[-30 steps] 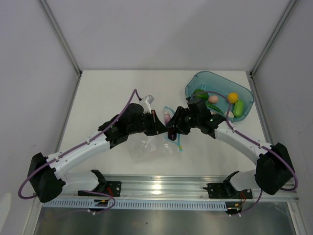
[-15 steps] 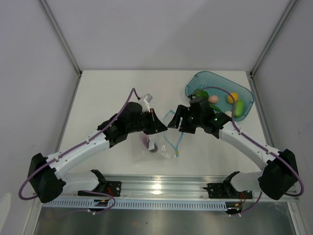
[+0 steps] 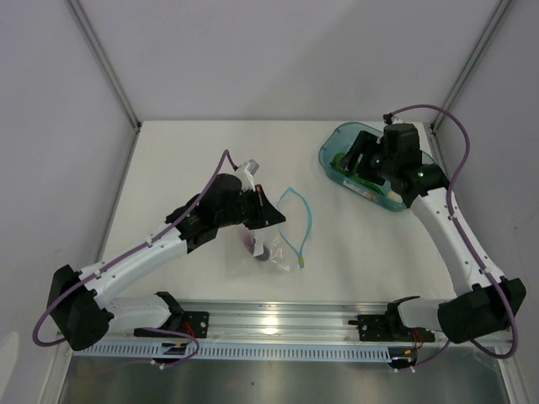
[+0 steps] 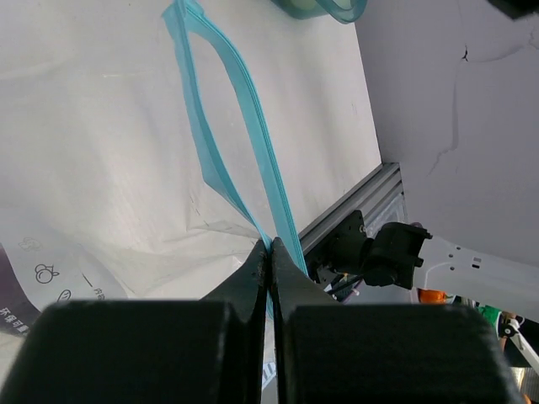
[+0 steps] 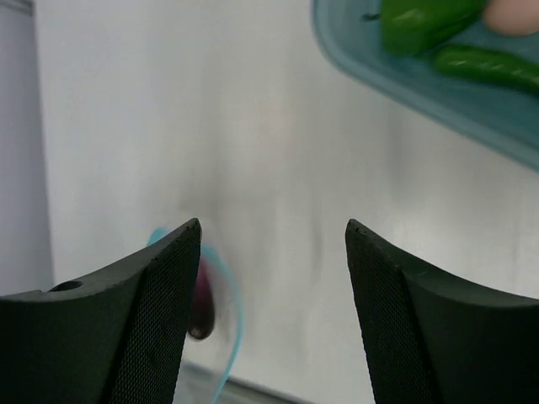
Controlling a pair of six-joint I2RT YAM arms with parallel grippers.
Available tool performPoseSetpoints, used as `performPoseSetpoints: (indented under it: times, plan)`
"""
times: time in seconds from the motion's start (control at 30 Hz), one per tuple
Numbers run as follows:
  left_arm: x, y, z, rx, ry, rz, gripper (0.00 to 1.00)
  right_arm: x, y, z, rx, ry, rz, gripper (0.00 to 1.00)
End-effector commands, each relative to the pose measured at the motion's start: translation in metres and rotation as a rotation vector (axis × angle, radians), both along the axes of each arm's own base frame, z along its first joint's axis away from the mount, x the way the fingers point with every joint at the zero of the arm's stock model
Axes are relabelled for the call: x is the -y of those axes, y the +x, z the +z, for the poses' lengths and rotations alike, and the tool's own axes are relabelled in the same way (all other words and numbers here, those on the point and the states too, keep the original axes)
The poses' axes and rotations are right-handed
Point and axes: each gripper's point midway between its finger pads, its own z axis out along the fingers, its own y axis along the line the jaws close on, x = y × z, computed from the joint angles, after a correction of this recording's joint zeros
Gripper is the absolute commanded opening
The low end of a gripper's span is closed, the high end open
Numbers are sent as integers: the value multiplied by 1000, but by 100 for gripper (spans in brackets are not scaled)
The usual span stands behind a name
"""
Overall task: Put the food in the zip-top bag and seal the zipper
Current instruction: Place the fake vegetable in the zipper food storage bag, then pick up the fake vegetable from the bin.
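pinching zipper (right gripper agape)

Fingers: two, dark, spread apart. Table: white. Teal tub, upper right: green pepper, long green vegetable, pink egg-shaped piece. Lower left: zipper, purple eggplant.

Background stuff: a see-through teal tub sits at the far right of the white table, near the right wall. Plain white panels box the table in on three sides, with grey posts running up from the back corners. A silver rail runs along the near edge with two black clamps on it, and there's a perforated strip just below.
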Motion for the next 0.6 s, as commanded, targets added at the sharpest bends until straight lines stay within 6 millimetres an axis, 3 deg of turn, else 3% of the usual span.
performPoseSetpoints:
  times: [0.0,0.07,0.17,0.37,0.57]
  plan:
    - [-3,-3,16,41,-41,-18,1,44,35,-21,-3,-179,-73,72]
    - [-4,-5,16,43,-38,-23,0,68,64,-39,-17,-298,-131,73]
    - [-5,-6,14,44,-26,-32,1,81,98,-63,-46,-411,-139,74]
    - [-6,-8,17,61,-9,-51,1,88,157,-87,-34,-514,-160,97]
    - [-11,-7,12,69,33,-60,1,83,205,-121,-67,-494,-118,100]
